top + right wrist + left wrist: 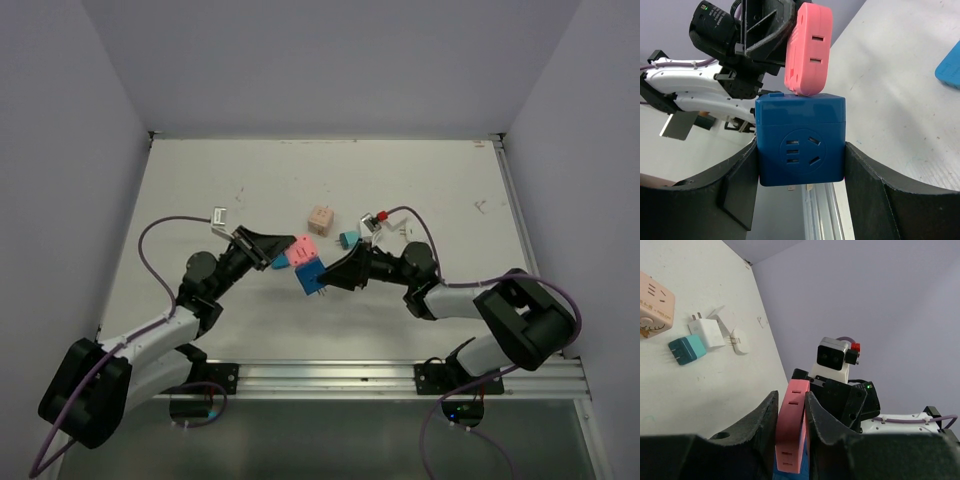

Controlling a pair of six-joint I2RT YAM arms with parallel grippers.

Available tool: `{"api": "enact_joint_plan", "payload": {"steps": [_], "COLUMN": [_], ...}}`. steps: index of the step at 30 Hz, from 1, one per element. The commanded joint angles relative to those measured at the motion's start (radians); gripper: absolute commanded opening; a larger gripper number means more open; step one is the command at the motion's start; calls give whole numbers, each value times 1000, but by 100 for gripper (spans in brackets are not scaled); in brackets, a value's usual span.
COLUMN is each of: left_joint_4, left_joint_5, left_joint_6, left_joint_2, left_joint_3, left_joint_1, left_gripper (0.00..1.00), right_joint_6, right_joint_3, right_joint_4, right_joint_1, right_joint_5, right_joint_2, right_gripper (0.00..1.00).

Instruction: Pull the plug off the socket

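A pink plug adapter (302,249) and a blue cube socket (311,275) are joined and held in the air above the middle of the table. My left gripper (281,251) is closing on the pink plug (793,427), its fingers at both flat sides. My right gripper (326,278) is shut on the blue socket (801,141), which fills the gap between its fingers; two metal prongs stick out under it. In the right wrist view the pink plug (809,47) sits against the top of the blue socket.
On the white table (200,190) behind the arms lie a peach cube socket (321,219), a teal plug (348,239) and white plugs (385,228). These show in the left wrist view as well: peach cube (654,304), teal plug (686,350), white plug (707,332). A metal rail (400,375) runs along the near edge.
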Motion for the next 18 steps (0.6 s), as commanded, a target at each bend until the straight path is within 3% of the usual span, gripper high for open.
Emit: {"api": "enact_joint_plan", "payload": {"steps": [1,7,12,14,15,16,18], "left_joint_4": [295,335,259,105,41,-107,-246], "left_joint_5": [-312,-277,-100,-26,3,37,144], "left_joint_6": [-19,-29,14,77,109,181,265], "left_joint_2": [13,88,64,-2,-25,-59,-77], "left_joint_3": [104,164,179,199,215,234,302], "left_joint_1": [106,115,126,143,162,176,215], "left_gripper": [0,0,0,10,23,28,44], "right_joint_6": [-20,-5,-29,-58,-77,-100,-202], "right_joint_3": [-84,-96,-53,-19,-6,29,73], "right_joint_4": [-54,-20,-94,-160,-237,-288,-411], "right_joint_1": [-2,-3,-5,-5,-8,-11,-15], "right_joint_5": [-114,-115,-133,-143,-158,-169,-196], "right_joint_2": [14,6,-32,-67,-79,-93,-136], "right_gripper": [0,0,0,0,0,0,0]}}
